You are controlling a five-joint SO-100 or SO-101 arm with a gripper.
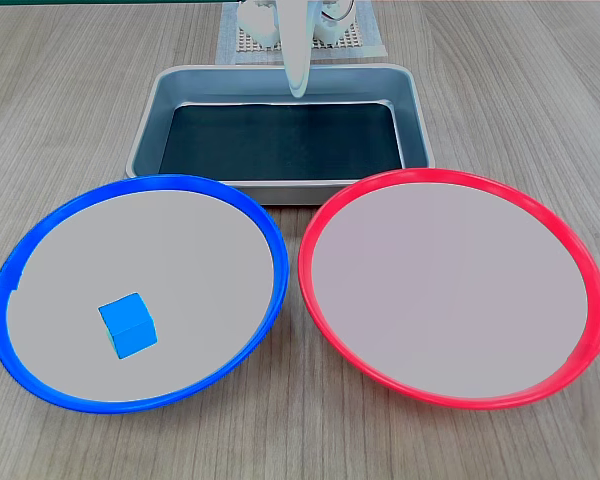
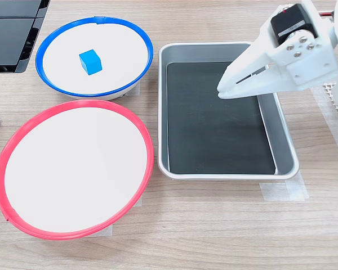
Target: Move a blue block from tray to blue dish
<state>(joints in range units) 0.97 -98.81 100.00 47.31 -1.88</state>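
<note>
Second exterior view: gripper [image 2: 222, 91] hangs over the tray [image 2: 228, 171], jaws closed, gripping nothing. Blue block [image 1: 127, 326] sits flat on the blue dish [image 1: 40, 225], in the first exterior view's lower-left part of it. Red-rimmed plate [image 1: 450, 180] beside it is bare.

Block [image 1: 127, 327] on dish [image 1: 40, 225], off-centre twd near-left of its face in the first exterior view; second dish [image 1: 450, 180] just beside it on the first exterior view's right, rims close but apart. Tray [image 1: 145, 125] behind both dishes in the first exterior view, centred betw. them; in the second exterior view tray [image 2: 228, 174] sits right of dishes. Gripper [image 2: 222, 91] hangs over tray's far end in the first exterior view, near the second exterior view's upper right.
</note>
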